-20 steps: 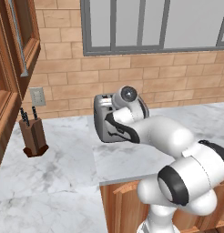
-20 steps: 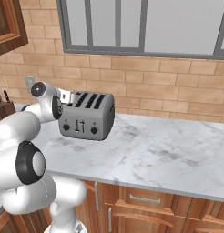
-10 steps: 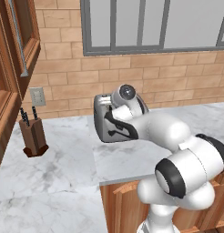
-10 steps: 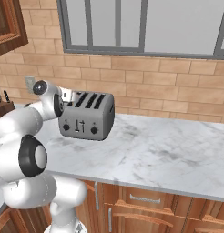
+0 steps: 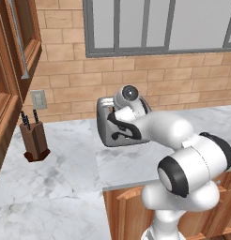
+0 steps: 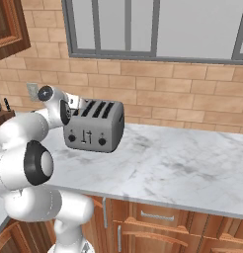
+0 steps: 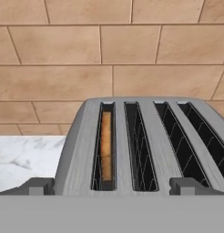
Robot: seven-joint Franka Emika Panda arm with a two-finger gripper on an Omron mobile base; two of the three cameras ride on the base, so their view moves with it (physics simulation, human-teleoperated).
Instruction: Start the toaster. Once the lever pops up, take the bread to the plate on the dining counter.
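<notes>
Four slots run across the top of the toaster (image 7: 145, 145), and the bread (image 7: 105, 145) sits down inside the leftmost of them in the hand view, its tan face showing between the wires; the other three slots are dark. Seen from the right base, the toaster (image 6: 95, 126) stands on the marble worktop (image 6: 173, 163) near its back edge, close to the brick wall (image 6: 158, 94), with its front face of two black knobs and small sliders turned toward the worktop's front edge. From the left base, the toaster (image 5: 118, 123) is partly covered by the arm, which reaches across its front.

Released and spread wide, the claw (image 7: 113, 185) hangs just above the toaster's front top edge, one grey fingertip (image 7: 35, 185) low on the left and the other low on the right, holding nothing. In the right base view the claw (image 6: 74, 105) sits at the toaster's upper left corner, whether it touches the metal I cannot tell.

A wooden knife block (image 5: 34, 140) stands toward the worktop's left end, well apart from the toaster, below a wall outlet (image 5: 38, 99).
</notes>
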